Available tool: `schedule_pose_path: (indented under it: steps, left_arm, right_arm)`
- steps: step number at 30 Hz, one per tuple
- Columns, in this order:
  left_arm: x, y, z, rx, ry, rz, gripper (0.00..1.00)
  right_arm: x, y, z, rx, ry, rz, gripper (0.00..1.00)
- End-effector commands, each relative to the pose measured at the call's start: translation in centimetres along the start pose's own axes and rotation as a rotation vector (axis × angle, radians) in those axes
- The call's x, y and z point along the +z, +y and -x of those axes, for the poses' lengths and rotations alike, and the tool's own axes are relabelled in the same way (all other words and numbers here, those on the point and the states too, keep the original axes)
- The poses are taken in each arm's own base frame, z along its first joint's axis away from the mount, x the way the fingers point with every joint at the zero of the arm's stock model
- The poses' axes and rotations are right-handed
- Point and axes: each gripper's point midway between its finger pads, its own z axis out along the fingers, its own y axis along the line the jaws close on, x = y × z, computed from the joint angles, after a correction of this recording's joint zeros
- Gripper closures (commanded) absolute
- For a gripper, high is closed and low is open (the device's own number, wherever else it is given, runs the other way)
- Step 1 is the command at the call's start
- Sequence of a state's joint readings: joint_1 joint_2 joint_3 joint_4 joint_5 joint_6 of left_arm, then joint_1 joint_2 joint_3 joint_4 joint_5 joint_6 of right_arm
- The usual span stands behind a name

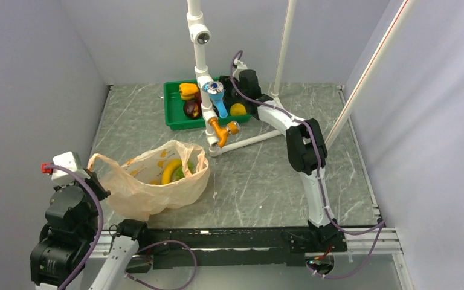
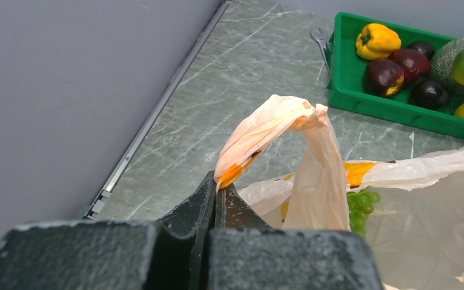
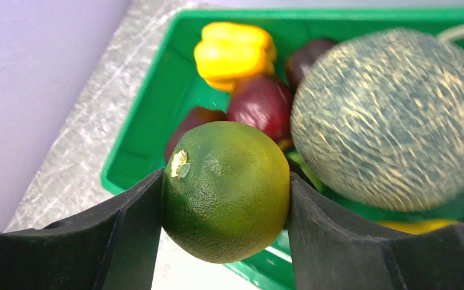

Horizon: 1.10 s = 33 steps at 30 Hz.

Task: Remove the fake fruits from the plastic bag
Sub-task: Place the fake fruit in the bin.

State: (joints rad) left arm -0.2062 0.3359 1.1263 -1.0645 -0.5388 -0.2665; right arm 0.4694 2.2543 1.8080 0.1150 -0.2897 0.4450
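Observation:
The peach plastic bag [image 1: 157, 181] lies at the front left with its mouth open. My left gripper [image 1: 92, 173] is shut on one handle loop [image 2: 278, 121], with the pinch [image 2: 217, 181] holding the loop up. A green bunch [image 2: 359, 208] lies inside the bag, and it also shows from above [image 1: 187, 169] beside a yellow shape [image 1: 170, 171]. My right gripper [image 3: 223, 193] is shut on a yellow-green round fruit [image 3: 226, 190] over the near edge of the green tray [image 3: 151, 139]. Dark maroon fruits [image 3: 263, 103] lie in the tray.
The green tray [image 1: 172, 106] stands at the back centre, holding a netted melon [image 3: 393, 115], a yellow pepper [image 3: 235, 51] and a yellow round fruit [image 1: 238, 109]. A white pipe stand [image 1: 200, 60] with a base tube [image 1: 248, 142] rises in front of it. Grey walls close both sides.

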Motion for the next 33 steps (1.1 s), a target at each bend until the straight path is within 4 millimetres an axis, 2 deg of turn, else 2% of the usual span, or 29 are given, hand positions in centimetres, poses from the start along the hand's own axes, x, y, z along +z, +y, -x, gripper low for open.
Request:
schedule_pose_path:
  steps: [1,4,8,14,16,18,26,33]
  left_arm:
    - [-0.9,0.9,0.8,-0.024,-0.040,0.025,1.00]
    - [-1.2,0.0,0.5,-0.053,-0.034,-0.031,1.00]
    - [-1.4,-2.8,-0.9,-0.067,0.020,-0.185,1.00]
    - [-1.7,-7.3,-4.3,-0.093,0.151,-0.411,1.00]
    - [-1.6,-7.8,-5.3,-0.099,0.179,-0.435,1.00]
    - [-1.6,-8.1,-6.0,-0.100,0.196,-0.459,1.00]
    - [-1.5,-9.2,-8.4,-0.103,0.255,-0.514,1.00]
    - [-2.4,-10.1,-8.2,-0.118,0.200,-0.600,1.00]
  right_arm:
    - [2.1,2.9,2.1,-0.061,-0.050,0.045,0.90]
    - [3.9,3.0,2.1,-0.088,-0.053,0.032,0.80]
    - [5.9,2.8,2.3,-0.111,-0.049,0.012,0.78]
    - [6.5,1.5,3.7,-0.149,-0.122,-0.060,0.64]
    - [7.0,1.2,3.8,-0.165,-0.129,-0.072,0.62]
    - [7.6,0.7,3.2,-0.179,-0.118,-0.078,0.52]
    - [7.2,1.1,4.3,-0.209,-0.145,-0.097,0.04]
    - [5.0,3.3,7.0,-0.268,-0.171,-0.089,0.01]
